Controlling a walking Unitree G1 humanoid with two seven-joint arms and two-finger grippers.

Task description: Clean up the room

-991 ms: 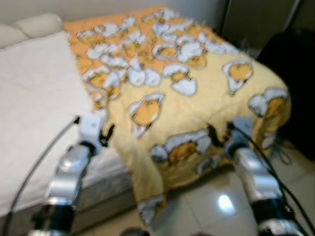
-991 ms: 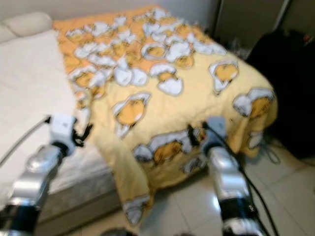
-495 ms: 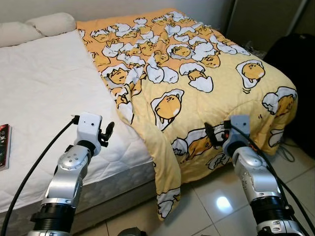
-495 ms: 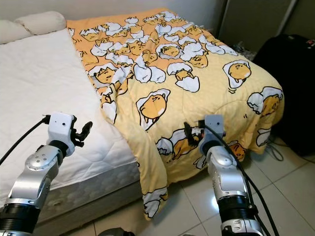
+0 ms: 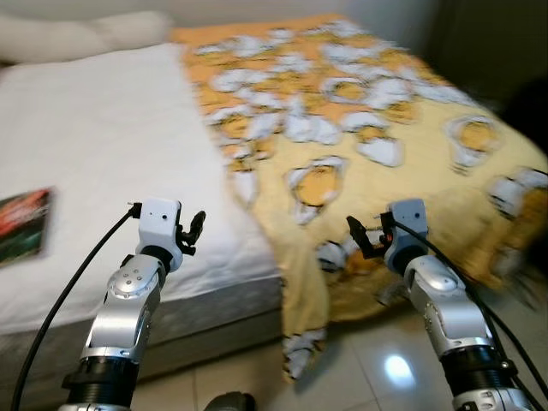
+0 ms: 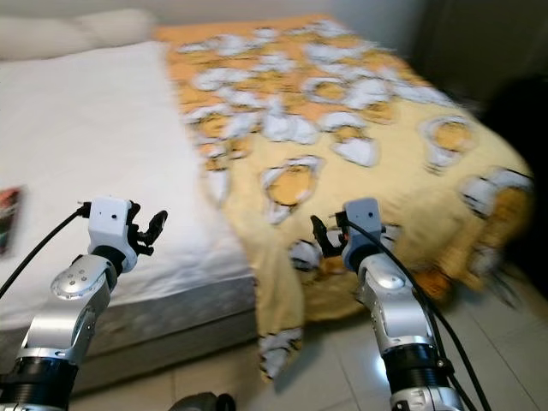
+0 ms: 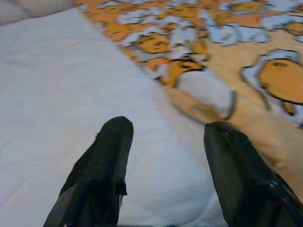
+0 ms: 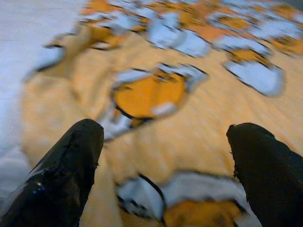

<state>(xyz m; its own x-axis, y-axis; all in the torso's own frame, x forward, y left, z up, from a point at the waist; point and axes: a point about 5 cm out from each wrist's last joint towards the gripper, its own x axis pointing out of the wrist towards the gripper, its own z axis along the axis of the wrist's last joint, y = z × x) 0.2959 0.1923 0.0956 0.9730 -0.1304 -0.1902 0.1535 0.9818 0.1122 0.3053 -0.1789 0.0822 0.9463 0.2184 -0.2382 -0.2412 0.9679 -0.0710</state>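
A yellow blanket (image 5: 368, 128) printed with egg cartoons covers the right half of a bed, and one corner (image 5: 304, 334) hangs over the foot edge toward the floor. The left half is bare white sheet (image 5: 103, 137). My left gripper (image 5: 195, 229) is held out over the sheet near the foot edge, open and empty; its wrist view has the blanket's edge (image 7: 199, 106) just ahead of the fingers (image 7: 109, 156). My right gripper (image 5: 360, 238) hovers open in front of the draped blanket (image 8: 156, 94), touching nothing.
A dark book (image 5: 21, 224) lies on the sheet at the far left. Pillows (image 5: 86, 30) sit at the head of the bed. Glossy tile floor (image 5: 368, 368) lies below the foot edge. A dark blurred shape (image 5: 535, 103) stands at the right.
The camera has swung left, so the bed has shifted right in the picture and the book is further in view. The picture is blurred. Both arms have moved with the camera.
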